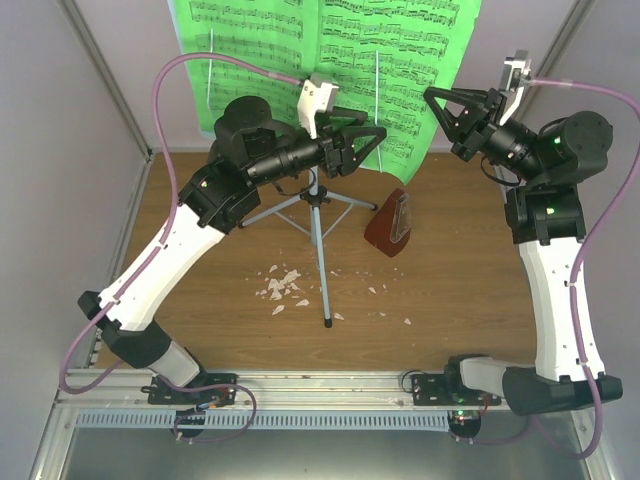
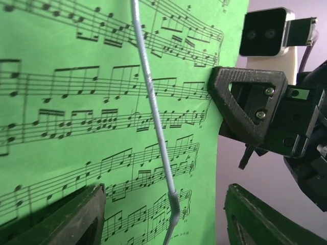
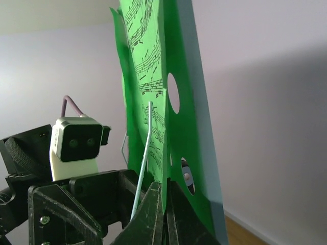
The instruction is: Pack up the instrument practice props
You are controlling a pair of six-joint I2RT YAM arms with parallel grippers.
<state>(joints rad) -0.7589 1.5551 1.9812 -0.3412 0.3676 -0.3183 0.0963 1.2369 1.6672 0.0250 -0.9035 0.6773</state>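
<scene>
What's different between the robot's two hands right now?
The left hand is wide open, while the right hand is pinched nearly shut on the edge of the sheet music. The left hand faces the printed front of the page, holding nothing; the right hand comes in from the page's side edge. Both are raised off the table, up at the sheet music.

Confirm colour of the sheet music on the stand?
The sheet music is bright green with black printed notation; it shows best in the left wrist view.

Left hand (image 1: 368, 145) splayed, right hand (image 3: 164, 206) pinched closed
</scene>
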